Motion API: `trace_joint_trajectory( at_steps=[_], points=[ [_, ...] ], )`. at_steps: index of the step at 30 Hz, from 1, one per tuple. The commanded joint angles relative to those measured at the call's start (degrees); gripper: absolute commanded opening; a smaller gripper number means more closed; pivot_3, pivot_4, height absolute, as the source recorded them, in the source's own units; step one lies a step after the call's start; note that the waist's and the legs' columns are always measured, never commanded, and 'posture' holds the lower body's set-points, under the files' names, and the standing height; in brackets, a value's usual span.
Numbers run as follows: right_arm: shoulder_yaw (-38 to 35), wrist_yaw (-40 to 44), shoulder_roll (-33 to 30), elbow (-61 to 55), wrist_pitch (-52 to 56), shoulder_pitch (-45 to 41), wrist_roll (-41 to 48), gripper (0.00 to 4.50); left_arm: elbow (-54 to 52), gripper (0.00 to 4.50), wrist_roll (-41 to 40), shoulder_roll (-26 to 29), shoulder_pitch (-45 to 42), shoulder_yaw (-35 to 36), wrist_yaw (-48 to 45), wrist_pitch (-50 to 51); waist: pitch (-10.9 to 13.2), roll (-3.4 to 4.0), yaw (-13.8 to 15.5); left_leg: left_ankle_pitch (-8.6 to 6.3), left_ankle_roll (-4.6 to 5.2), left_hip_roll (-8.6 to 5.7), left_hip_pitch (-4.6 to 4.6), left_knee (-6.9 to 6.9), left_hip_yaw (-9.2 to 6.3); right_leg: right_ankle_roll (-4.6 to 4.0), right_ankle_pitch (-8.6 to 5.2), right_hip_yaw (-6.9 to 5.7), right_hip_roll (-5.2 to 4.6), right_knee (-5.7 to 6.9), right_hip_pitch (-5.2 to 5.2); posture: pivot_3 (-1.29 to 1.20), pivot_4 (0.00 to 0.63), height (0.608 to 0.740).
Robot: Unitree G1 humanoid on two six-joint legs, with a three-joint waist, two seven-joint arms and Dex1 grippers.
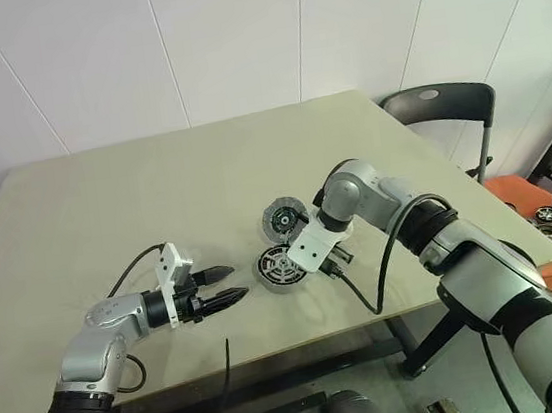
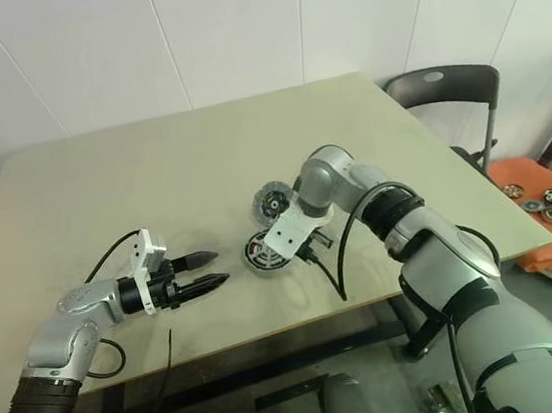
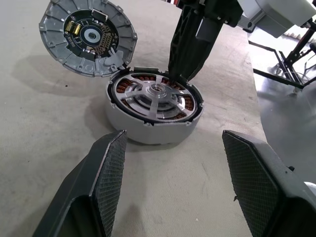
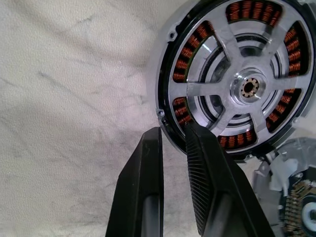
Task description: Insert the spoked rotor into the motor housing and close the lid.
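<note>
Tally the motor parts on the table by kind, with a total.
Motor housing: 1
Spoked rotor, lying in the housing: 1
Lid, leaning against the housing, circuit side showing: 1
Total: 3

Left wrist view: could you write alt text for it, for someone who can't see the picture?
A round motor housing sits on a beige table with a spoked rotor in it, over copper windings. The right gripper comes down at its far rim, the lid leans beside it, and the left gripper frames the foreground, open.
</note>
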Motion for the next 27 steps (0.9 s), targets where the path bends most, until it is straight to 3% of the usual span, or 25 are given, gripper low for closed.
trace_joint_trajectory(
  at_steps=[1,5,17,27],
  points=[
    [-1.01,-1.59,1.27,-0.58,0.05,-0.96,0.37,0.76,-0.75,3.29,-0.25,-0.10,-1.28,1.27,-0.22,-1.36,-0.01,-0.01,-0.24,0.00,0.00,0.01,0.03,-0.01,0.00,0.00,0.00,0.00,0.00,0.01,0.01,0.00,0.000,0.740],
    [-1.53,0.51,1.91,-2.69,1.23,-0.03,2.43,0.12,-0.61,3.29,-0.16,-0.29,-1.38,1.13,-0.18,-1.53,0.00,0.00,-0.89,0.00,0.00,0.03,0.06,-0.01,0.00,0.00,0.00,0.00,0.01,0.06,0.02,0.00,0.000,0.740],
    [-1.67,0.00,2.84,-4.13,3.15,-0.35,2.79,0.10,-0.67,3.29,0.05,-0.95,-1.06,0.95,0.15,-1.84,0.01,-0.01,-0.93,0.00,0.00,0.03,0.03,-0.07,0.00,0.00,0.00,0.00,0.01,0.03,-0.01,0.00,0.000,0.740],
    [-0.85,10.35,-1.19,-8.51,10.85,-0.09,5.08,0.10,0.78,3.29,0.54,-1.90,-2.02,0.38,-0.05,-2.59,0.02,0.01,-0.19,0.00,0.00,0.02,-0.49,-0.08,-0.07,0.04,0.01,-0.07,-0.04,-0.07,-0.38,0.00,0.000,0.740]
  ],
)
